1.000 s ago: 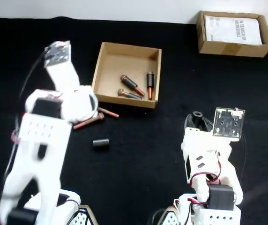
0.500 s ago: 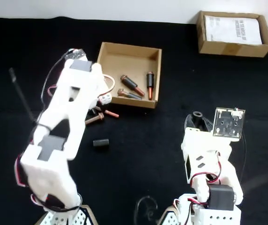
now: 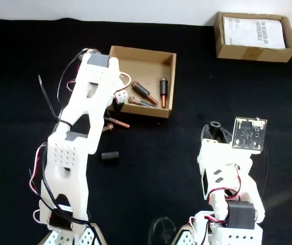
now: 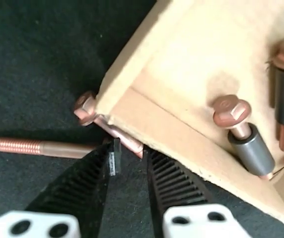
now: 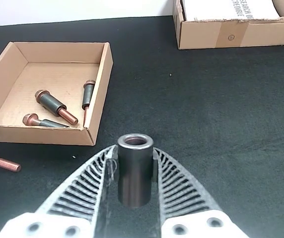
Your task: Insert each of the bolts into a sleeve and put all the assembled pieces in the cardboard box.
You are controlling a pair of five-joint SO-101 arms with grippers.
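The open cardboard box holds three bolts in sleeves. Two loose copper bolts lie on the black table by its front left corner, and a spare black sleeve lies nearer the arms. My left gripper hangs open at that corner, its fingertips either side of the threaded end of one bolt that lies against the box wall. The other bolt lies just beside it. My right gripper is shut on an upright black sleeve, held above the table well to the right of the box.
A second cardboard box with a printed sheet inside stands at the back right. Black cloth covers the table, with bare room between the two arms. The left arm's cables hang beside it.
The left arm has moved lower and turned its gripper, bringing it down at the box's front left corner over the loose bolts. The right arm has kept still with its sleeve.
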